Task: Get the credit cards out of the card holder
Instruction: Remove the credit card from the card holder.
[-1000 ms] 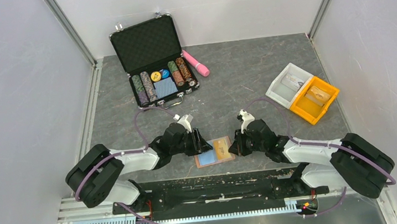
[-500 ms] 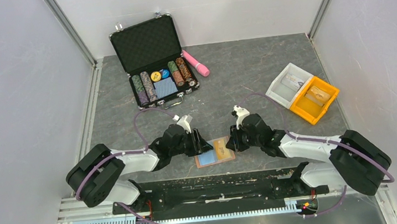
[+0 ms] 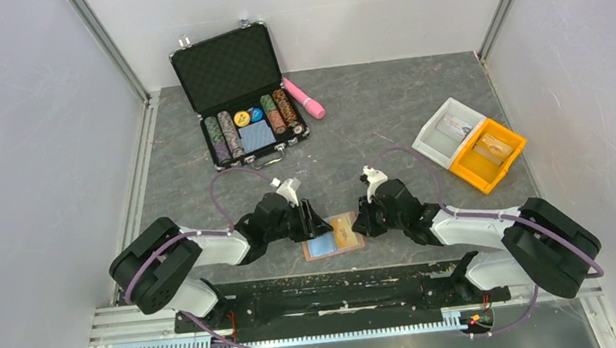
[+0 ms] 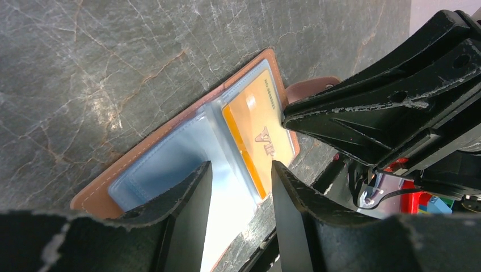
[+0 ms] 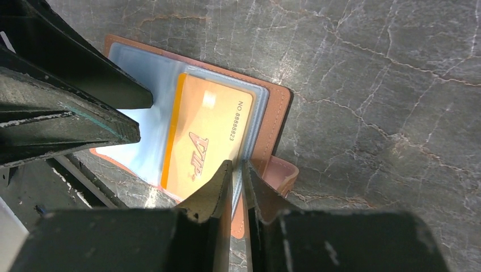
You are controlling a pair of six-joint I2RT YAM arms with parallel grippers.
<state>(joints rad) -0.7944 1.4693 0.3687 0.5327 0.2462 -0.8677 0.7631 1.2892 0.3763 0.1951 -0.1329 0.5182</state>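
Lower centre, the left gripper (image 4: 241,167) spreads over the open wallet (image 4: 159,170); the right gripper (image 5: 238,165) nearly closes at the orange card (image 5: 210,136), grip unclear.

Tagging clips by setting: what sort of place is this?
Probably a lab test cell, not a home: plain white walls with metal rails enclose a grey stone-look table, holding staged props like a poker chip case and plastic bins.

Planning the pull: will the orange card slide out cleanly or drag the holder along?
The orange card looks flat, thin and stiff, so it should slide rather than bend. Its glossy clear sleeve may cling. The card holder looks light and could drag along unless the left tool pins it.
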